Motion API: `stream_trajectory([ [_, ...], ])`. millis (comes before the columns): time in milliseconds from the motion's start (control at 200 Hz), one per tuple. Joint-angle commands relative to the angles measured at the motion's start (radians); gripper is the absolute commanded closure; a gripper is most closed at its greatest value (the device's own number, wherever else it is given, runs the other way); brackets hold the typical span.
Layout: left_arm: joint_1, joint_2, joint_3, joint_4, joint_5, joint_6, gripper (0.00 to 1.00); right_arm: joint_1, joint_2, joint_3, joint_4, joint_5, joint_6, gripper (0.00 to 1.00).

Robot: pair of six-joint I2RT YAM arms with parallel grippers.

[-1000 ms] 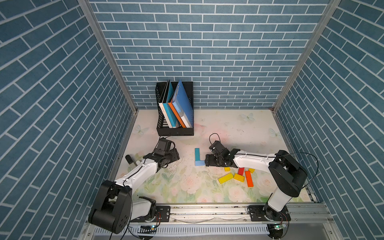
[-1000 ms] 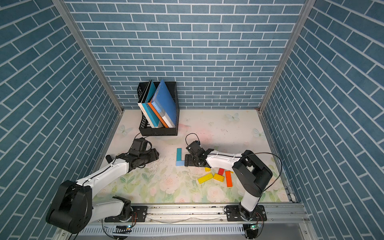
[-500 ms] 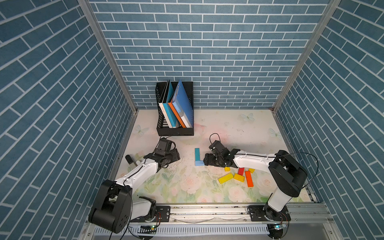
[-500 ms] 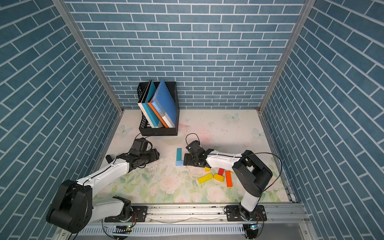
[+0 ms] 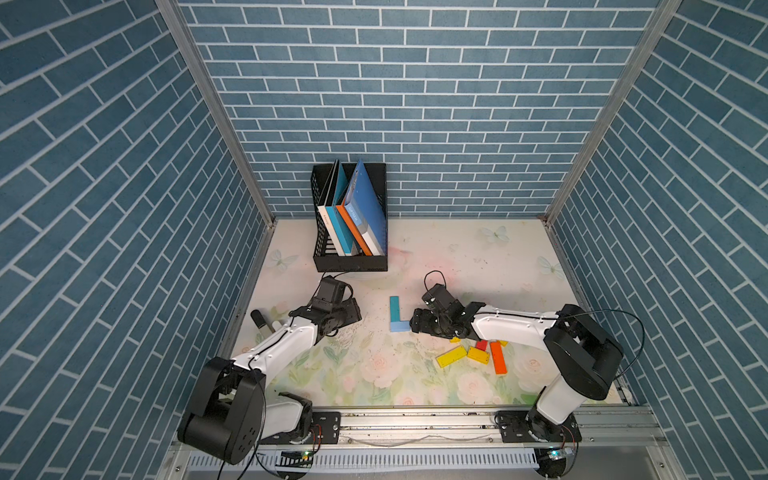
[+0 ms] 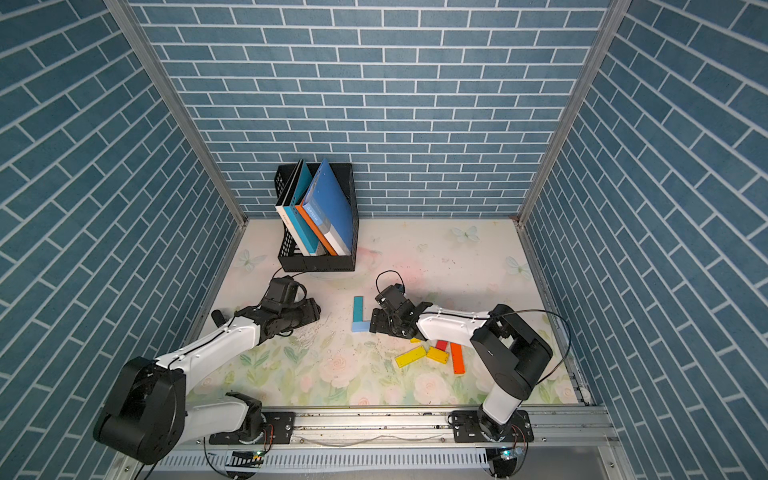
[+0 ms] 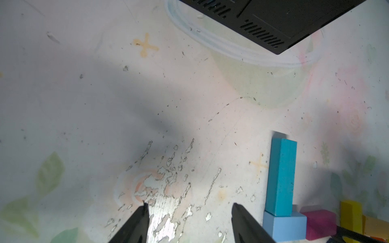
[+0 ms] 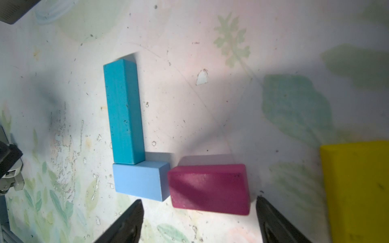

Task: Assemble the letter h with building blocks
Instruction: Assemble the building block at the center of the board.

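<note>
Low, right gripper (image 8: 199, 199), jaws apart, flanks magenta block (image 8: 208, 185).

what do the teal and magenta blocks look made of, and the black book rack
Teal block: probably painted wood, matte, with small pits and faint streaks. Magenta block: likely the same, matte with speckled face. Black rack: slotted sheet, metal or plastic, cannot tell which.
</note>
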Motion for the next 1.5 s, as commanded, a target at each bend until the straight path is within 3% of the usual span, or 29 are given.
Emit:
stream_trajectory([
  [0,-0.006,0.01,-0.004,0.004,0.002,0.011,0.32,0.006,-0.029,-0.019,0.02,0.0,0.024,0.16],
  [290,-0.011,0.009,-0.003,0.001,0.003,0.012,0.32,-0.002,-0.001,0.047,-0.083,0.062,-0.028,0.13],
  [910,-0.022,0.015,0.0,0.003,0.004,0.013,0.33,0.017,0.012,0.027,0.004,-0.006,0.011,0.17],
  [1495,-0.026,0.025,0.006,-0.001,0.003,0.017,0.33,0.01,0.035,0.069,-0.047,0.039,-0.02,0.15],
])
